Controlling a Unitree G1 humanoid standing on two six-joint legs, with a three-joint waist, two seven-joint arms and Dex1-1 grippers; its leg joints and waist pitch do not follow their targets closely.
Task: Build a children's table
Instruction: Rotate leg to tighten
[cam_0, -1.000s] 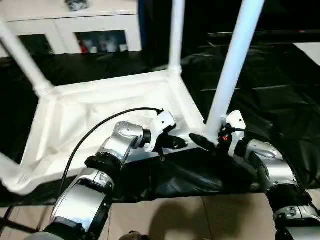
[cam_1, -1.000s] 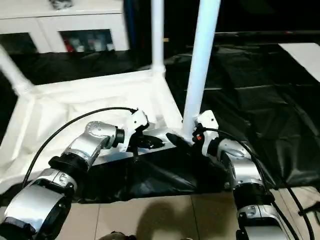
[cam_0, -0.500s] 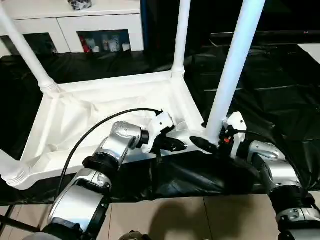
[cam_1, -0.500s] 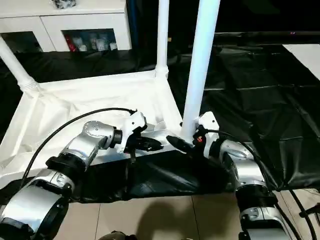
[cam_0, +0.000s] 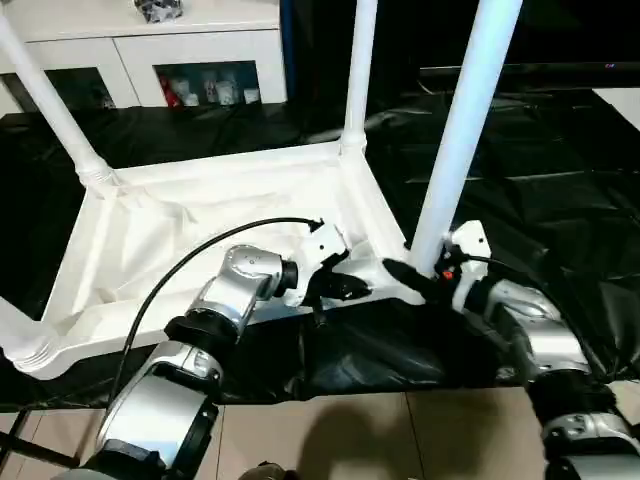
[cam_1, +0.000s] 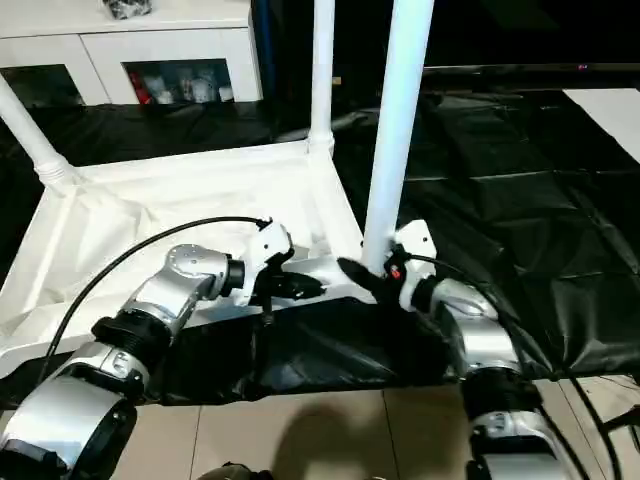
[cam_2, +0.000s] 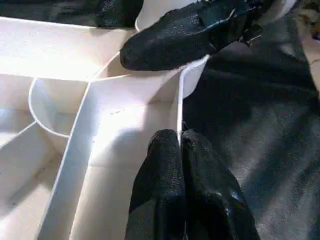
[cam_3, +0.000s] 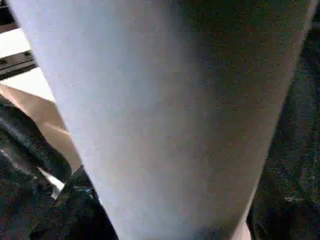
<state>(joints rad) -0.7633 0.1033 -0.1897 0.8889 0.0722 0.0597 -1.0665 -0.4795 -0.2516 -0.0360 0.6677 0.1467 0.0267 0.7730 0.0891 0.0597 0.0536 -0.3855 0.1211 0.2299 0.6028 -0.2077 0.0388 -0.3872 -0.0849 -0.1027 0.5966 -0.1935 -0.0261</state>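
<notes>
Black sheeting carries the inverted tabletop (cam_0: 200, 230); four legs appear socketed. Left gripper (cam_2: 181, 150), closed, pinches the near rim. Right gripper (cam_0: 405, 280) grips near-right leg (cam_0: 460, 130)

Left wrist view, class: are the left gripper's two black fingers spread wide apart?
No. The left gripper has its fingers pressed together, pinching the thin white edge of the table top.

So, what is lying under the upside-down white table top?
A black plastic sheet lies under the table top and spreads out around it. Tiled floor shows at the sheet's near edge. What lies directly beneath the top is covered.
</notes>
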